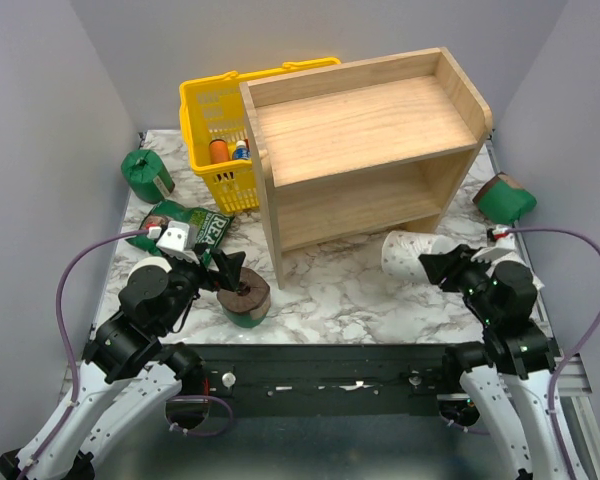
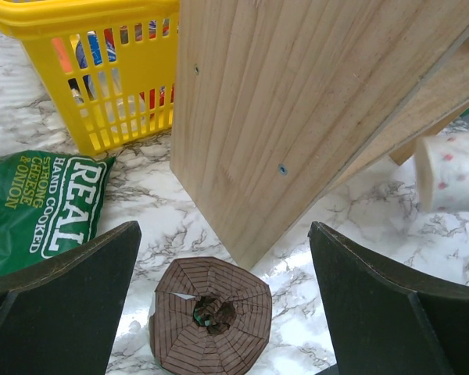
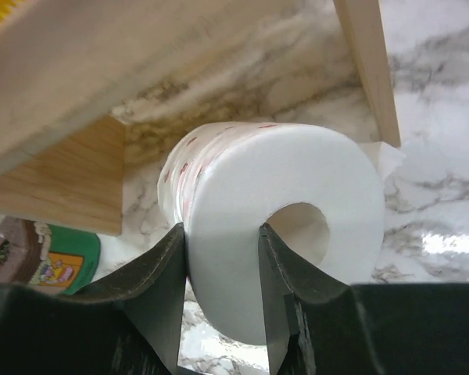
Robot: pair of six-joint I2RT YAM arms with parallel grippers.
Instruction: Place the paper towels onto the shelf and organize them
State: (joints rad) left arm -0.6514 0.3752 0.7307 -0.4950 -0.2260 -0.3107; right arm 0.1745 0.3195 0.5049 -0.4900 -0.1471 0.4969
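Observation:
A white paper towel roll point(image 1: 408, 255) with pink-red dots is held in the air on its side in front of the wooden shelf point(image 1: 360, 150). My right gripper point(image 1: 438, 268) is shut on the white roll's point(image 3: 281, 211) wall, one finger in the hollow core and the other outside; in the right wrist view the gripper point(image 3: 221, 234) pinches it. A green-wrapped roll point(image 1: 246, 297) stands on end, brown top up. My left gripper point(image 1: 225, 268) hangs open well above it. In the left wrist view this roll point(image 2: 211, 316) sits between the wide-open left gripper point(image 2: 223, 234). Two more green rolls lie far left point(image 1: 145, 172) and far right point(image 1: 505, 198).
A yellow basket point(image 1: 215, 140) with bottles stands against the shelf's left side. A flat green bag marked "REAL" point(image 1: 195, 220) lies beside my left gripper, also in the left wrist view point(image 2: 39, 203). The shelf's side panel point(image 2: 297, 101) rises close ahead of the left gripper.

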